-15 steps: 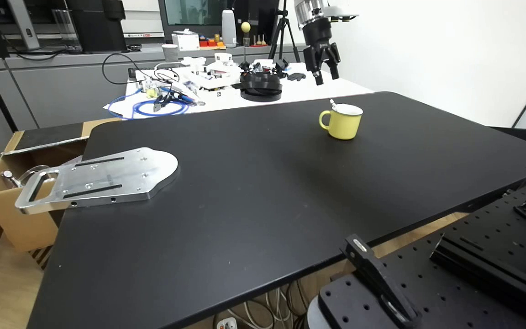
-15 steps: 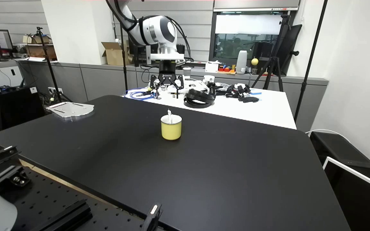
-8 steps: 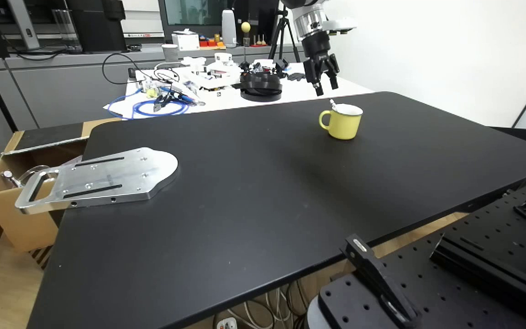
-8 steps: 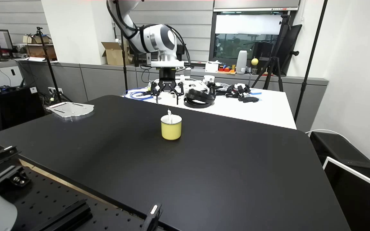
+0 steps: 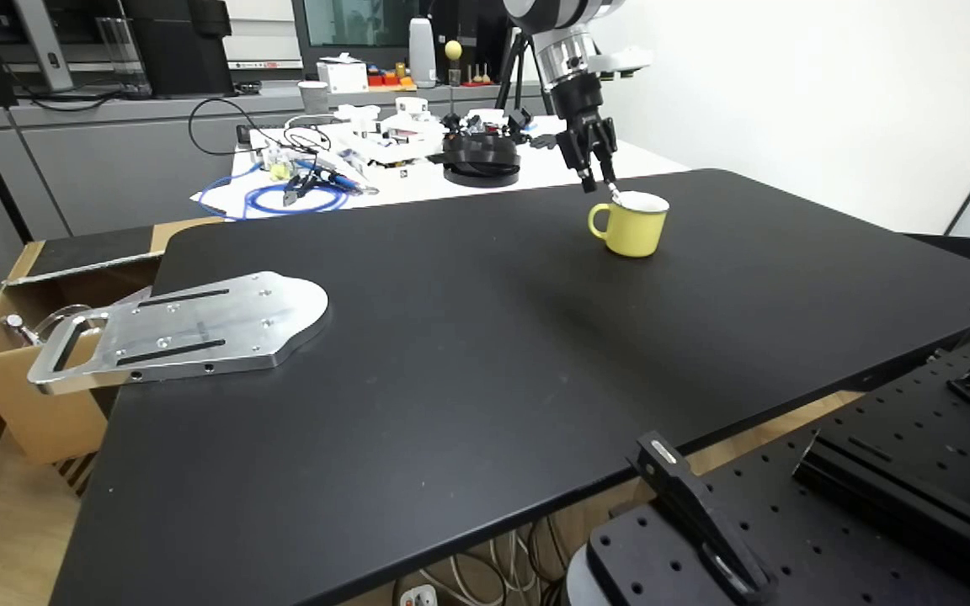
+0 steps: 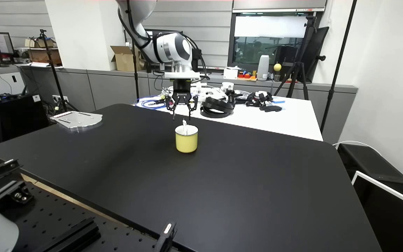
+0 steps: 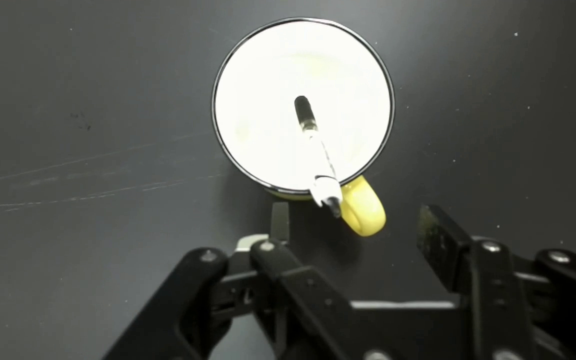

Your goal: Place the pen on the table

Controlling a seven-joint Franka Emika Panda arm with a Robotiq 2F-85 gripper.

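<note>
Bench (image 5: pixel 409 438): carries the mug; the pen has not been laid on it.
Hand (image 6: pixel 182 117): above the bench, just beside the mug, pointing down with its fingers spread and nothing gripped.
Mug (image 6: pixel 186 143): upright on the bench.
Pen (image 7: pixel 320 156): inside the mug, tilted, leaning out on the side facing the hand.
Long axis: slanting; the dark lower end lies toward the mug's middle, the whitish upper end comes out toward the hand.
Way from hand to pen: in the wrist view the upper end shows between the fingertips, apart from both and nearer the picture-left one; the rest runs ahead. How far below them it sits, I cannot tell.
Next move: probably centre on that end, lower slightly, close, then draw out along the slant.
Handle (image 7: pixel 365 215): just beside the upper end, in the same gap, so going too low might catch it.
</note>
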